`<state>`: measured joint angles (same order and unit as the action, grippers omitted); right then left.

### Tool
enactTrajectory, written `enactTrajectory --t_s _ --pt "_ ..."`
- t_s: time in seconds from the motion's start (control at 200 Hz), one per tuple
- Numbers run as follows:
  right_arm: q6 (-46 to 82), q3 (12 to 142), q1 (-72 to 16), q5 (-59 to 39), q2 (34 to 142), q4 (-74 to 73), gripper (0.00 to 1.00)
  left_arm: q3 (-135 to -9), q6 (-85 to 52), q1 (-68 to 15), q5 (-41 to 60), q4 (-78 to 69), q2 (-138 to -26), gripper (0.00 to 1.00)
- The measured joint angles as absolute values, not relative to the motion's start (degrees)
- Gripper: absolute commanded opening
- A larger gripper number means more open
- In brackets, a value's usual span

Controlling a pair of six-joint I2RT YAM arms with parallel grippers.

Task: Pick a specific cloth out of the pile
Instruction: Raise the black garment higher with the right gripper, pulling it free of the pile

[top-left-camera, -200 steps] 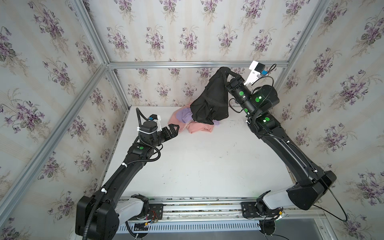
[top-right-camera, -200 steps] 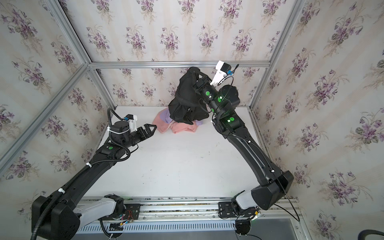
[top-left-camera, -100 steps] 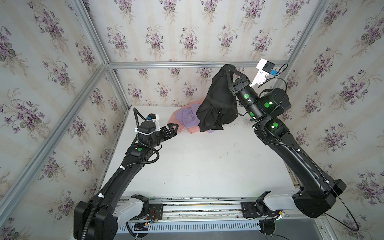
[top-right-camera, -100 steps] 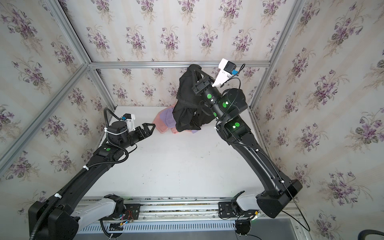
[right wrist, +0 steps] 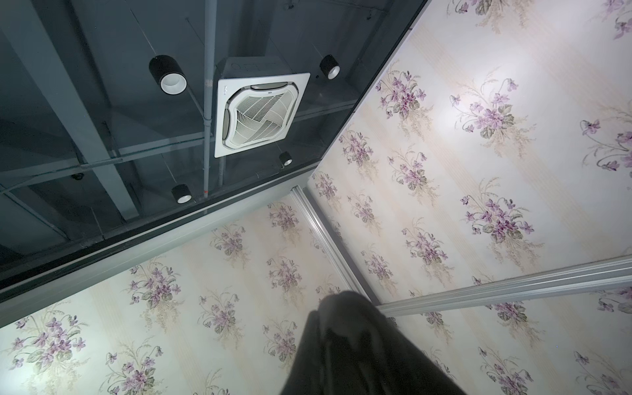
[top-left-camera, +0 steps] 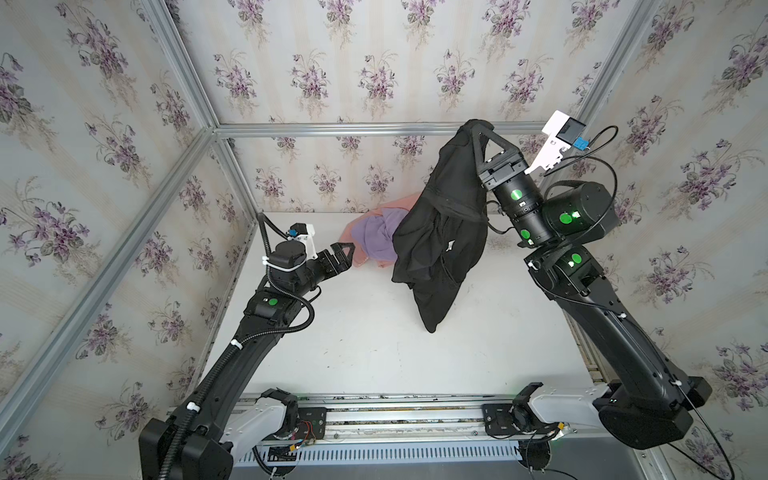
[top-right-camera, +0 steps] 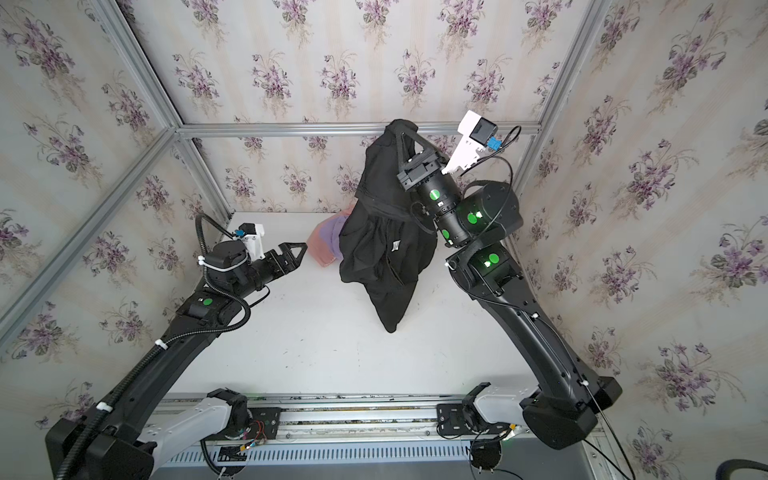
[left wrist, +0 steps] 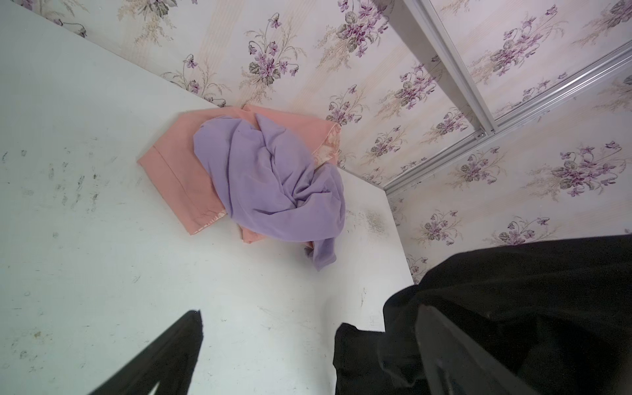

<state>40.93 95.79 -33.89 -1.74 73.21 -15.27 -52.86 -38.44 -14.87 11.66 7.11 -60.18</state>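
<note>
Pinching the cloth (top-left-camera: pixel 440 249), right gripper (top-left-camera: pixel 478 131) jaws should carry it clear of the pile (top-left-camera: pixel 376 235); left gripper (top-left-camera: pixel 345 255) jaws spread.

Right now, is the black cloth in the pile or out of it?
Out: the black cloth hangs from the shut right gripper, apart from the pile.

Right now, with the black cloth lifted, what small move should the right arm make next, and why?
Probably carry the right claw toward the near, bare part of the table, away from the pile. The black cloth hangs from the shut claw and, in the left wrist view, lies apart from the pile, yet it hangs close beside it.
</note>
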Motion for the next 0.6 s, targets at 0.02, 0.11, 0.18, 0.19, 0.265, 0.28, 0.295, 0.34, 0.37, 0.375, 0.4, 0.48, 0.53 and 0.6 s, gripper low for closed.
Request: enactTrajectory --t_s 0.02,0.11,0.18,0.19,0.265,0.28,0.295,0.34,0.37,0.375,0.4,0.48,0.53,0.6 --pt "40.9 95.6 -34.0 -1.8 73.0 -15.2 0.00 -52.9 -38.4 -14.9 11.6 7.2 -60.0 1.00" --pt "40.9 94.0 -34.3 -2.6 71.2 -14.8 0.00 -53.1 -38.4 -14.9 11.4 7.2 -59.1 1.00" --pt "40.9 92.1 -34.5 -2.7 69.7 -14.6 0.00 -53.1 -38.4 -14.9 11.2 7.4 -58.4 1.00" --pt "40.9 91.7 -34.6 -2.7 69.5 -14.6 0.00 -53.1 -38.4 -14.9 11.2 7.4 -58.3 1.00" --pt "41.0 89.4 -34.9 -2.8 68.0 -14.4 0.00 -53.1 -38.4 -14.9 11.2 7.9 -57.6 1.00" --pt "41.0 89.0 -34.9 -2.8 67.7 -14.4 0.00 -53.1 -38.4 -14.9 11.2 8.0 -57.5 1.00" --pt "41.0 88.6 -34.9 -2.8 67.5 -14.3 0.00 -53.1 -38.4 -14.9 11.2 8.1 -57.3 1.00" --pt "41.1 87.1 -35.1 -2.9 66.7 -14.2 0.00 -53.1 -38.4 -14.9 11.2 8.2 -56.9 1.00" --pt "41.1 86.2 -35.2 -3.0 66.3 -14.3 0.00 -53.1 -38.4 -14.9 11.2 8.2 -56.6 1.00" --pt "41.2 86.0 -35.2 -3.0 66.2 -14.2 0.00 -53.1 -38.4 -14.9 11.2 8.2 -56.6 1.00" --pt "41.2 85.3 -35.3 -3.2 66.0 -14.2 0.00 -53.1 -38.5 -14.9 11.2 8.3 -56.3 1.00" --pt "41.8 83.2 -35.6 -4.2 65.6 -13.2 0.00 -53.2 -38.5 -14.8 11.4 8.5 -55.3 1.00" --pt "42.3 81.8 -35.7 -4.5 65.5 -12.8 0.00 -53.3 -38.5 -14.8 11.5 8.6 -54.6 1.00" --pt "43.5 79.1 -35.8 -5.3 64.8 -11.8 0.00 -53.4 -38.5 -14.8 11.5 8.6 -53.3 1.00"
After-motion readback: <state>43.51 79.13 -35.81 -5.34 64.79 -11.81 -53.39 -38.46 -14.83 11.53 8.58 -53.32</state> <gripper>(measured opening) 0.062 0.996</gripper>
